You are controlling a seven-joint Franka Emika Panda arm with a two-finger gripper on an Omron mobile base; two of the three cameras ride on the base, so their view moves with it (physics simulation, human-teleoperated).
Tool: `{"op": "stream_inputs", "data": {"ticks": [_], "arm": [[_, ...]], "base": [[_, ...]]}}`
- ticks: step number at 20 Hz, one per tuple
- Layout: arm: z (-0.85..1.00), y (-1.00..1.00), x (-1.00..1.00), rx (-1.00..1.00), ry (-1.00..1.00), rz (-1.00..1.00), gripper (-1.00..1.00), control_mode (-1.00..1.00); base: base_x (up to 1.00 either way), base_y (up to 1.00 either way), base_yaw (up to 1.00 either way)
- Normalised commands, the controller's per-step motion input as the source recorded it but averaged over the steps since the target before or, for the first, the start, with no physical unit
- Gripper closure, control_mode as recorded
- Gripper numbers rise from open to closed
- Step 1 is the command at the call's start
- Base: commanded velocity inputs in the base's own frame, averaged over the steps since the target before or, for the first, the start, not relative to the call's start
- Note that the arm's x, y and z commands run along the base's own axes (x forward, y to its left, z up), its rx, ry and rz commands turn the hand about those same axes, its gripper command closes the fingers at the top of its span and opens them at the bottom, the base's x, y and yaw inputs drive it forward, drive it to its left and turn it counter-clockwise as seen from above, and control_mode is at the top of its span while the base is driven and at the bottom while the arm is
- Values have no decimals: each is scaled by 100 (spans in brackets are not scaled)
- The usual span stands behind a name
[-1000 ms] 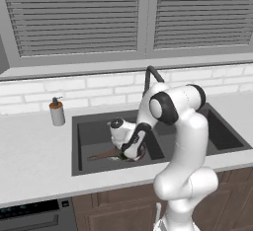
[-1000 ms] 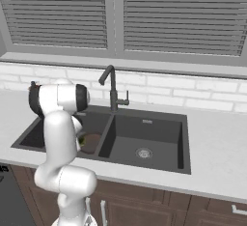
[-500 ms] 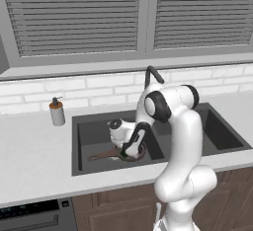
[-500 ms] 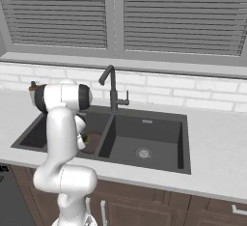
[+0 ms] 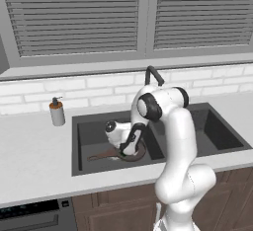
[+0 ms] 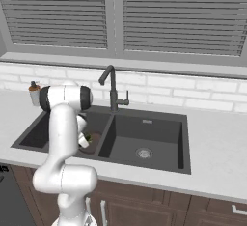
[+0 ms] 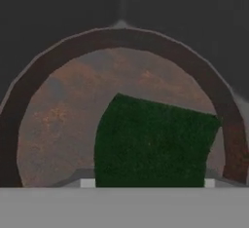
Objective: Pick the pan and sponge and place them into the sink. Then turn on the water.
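Left base view, scanning left to right. Soap dispenser point(image 5: 57, 112) stands on the counter point(image 5: 29, 161), just beside the left edge of the sink point(image 5: 75, 146). In the left basin lies the pan point(image 5: 129, 155), its handle pointing left along the basin floor. The arm reaches down into that basin and the gripper point(image 5: 129, 148) sits low over the pan. Faucet point(image 5: 153, 75) rises behind the arm's shoulder; no water stream is visible. The right basin shows nothing but its dark floor.

Right base view. Pan point(image 6: 92, 139) is partly hidden behind the arm, in the left basin. A bit of green, the sponge point(image 6: 88, 136), shows at the gripper point(image 6: 85, 140), over the pan. Faucet point(image 6: 112, 86) stands behind the divider, dry.

Hand view. Pan point(image 7: 58, 120) is seen from above, rim curving across the top. Sponge point(image 7: 153, 144) is close to the camera, in front of the pan's floor. Fingertips are just visible here, at the bottom, on either side of the sponge.

Jaw state: cannot tell whether they clamp the sponge or have let go; the fingers are hidden or too small in both base views, and only their tips show in the hand view. Also cannot tell whether the sponge rests on the pan or hangs just above it.

Progress, as judged: pan is in the sink, done. Sponge is at the point of being delivered. Left: confirm release, withdraw, turn on the faucet.

Writing or labels: none readable anywhere.
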Motion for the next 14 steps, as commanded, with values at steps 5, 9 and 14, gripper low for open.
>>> {"op": "stream_inputs", "data": {"ticks": [5, 9, 14], "arm": [[-56, 9, 0, -12, -4, -2, 100, -100], [-36, 10, -4, -9, -9, -2, -100, -100], [0, 0, -48, -1, -22, -1, -100, -100]], "base": [[0, 0, 0], [0, 0, 0], [0, 0, 0]]}}
